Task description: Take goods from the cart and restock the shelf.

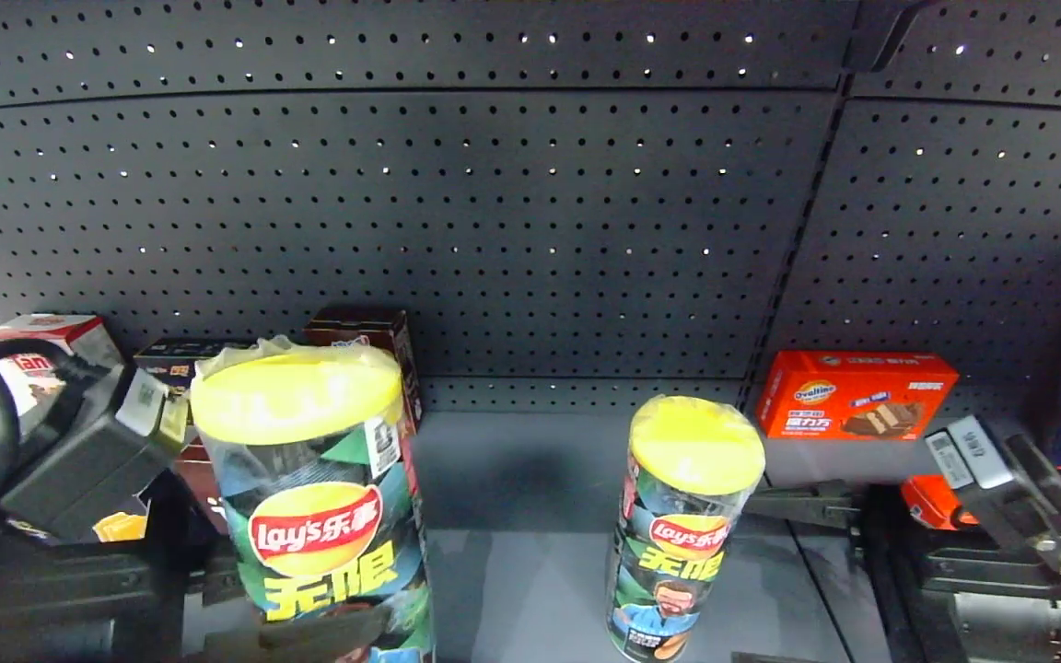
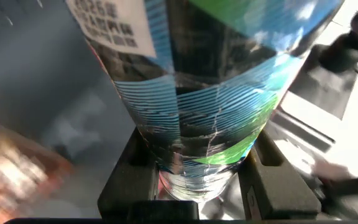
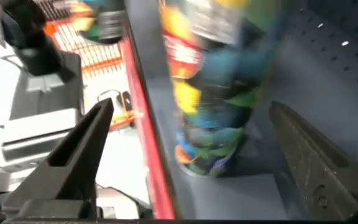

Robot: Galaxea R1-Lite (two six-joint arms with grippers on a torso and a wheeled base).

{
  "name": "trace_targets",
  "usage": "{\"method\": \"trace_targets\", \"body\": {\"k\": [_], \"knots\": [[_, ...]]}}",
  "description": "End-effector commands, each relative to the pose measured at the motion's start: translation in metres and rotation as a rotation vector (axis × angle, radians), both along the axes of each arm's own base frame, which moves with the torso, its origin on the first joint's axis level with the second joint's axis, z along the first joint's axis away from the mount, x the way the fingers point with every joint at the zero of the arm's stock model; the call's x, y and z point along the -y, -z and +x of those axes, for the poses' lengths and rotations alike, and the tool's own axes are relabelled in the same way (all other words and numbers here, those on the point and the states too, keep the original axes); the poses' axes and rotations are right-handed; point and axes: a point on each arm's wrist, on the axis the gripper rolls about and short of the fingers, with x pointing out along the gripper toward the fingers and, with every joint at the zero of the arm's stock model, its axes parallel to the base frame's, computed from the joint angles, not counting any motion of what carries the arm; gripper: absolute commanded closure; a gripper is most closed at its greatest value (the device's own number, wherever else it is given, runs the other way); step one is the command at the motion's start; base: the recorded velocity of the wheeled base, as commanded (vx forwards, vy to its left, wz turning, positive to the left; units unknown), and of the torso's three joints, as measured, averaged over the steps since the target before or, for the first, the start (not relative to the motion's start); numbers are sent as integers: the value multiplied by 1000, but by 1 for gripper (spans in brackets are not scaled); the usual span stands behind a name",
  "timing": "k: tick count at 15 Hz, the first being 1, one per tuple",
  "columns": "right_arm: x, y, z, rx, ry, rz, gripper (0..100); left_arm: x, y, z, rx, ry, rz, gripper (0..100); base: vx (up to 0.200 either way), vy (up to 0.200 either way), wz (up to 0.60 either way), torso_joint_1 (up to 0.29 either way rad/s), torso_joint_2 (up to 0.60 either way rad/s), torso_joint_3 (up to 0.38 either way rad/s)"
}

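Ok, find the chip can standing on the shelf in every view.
Head view: chip can, right of centre.
Left wrist view: a different can, gripped by the left claw.
Right wrist view: centre, framed by the open right claw.
Shared landmark: perforated back panel.

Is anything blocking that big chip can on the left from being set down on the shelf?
Nothing visible. Bare shelf lies open beside the held can, between it and the other can; the boxes stand behind it.
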Motion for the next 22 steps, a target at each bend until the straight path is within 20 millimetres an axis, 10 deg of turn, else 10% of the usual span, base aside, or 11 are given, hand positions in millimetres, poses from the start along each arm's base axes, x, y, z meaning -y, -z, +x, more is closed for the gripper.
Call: {"method": "trace_targets", "body": {"k": [1, 9, 16, 22], "knots": [[21, -31, -32, 73, 24, 69, 0, 17, -7, 21, 14, 3, 28, 100, 0, 0, 0, 0, 0, 0], [40, -52, -58, 102, 138, 131, 0, 40, -9, 48, 75, -44, 76, 100, 0, 0, 0, 0, 0, 0], [41, -55, -58, 54, 176, 173, 0, 78, -14, 144, 169, -118, 15, 100, 0, 0, 0, 0, 0, 0], [43, -56, -61, 60, 178, 179, 0, 89, 4, 180, 148, -27, -38, 100, 0, 0, 0, 0, 0, 0]]}}
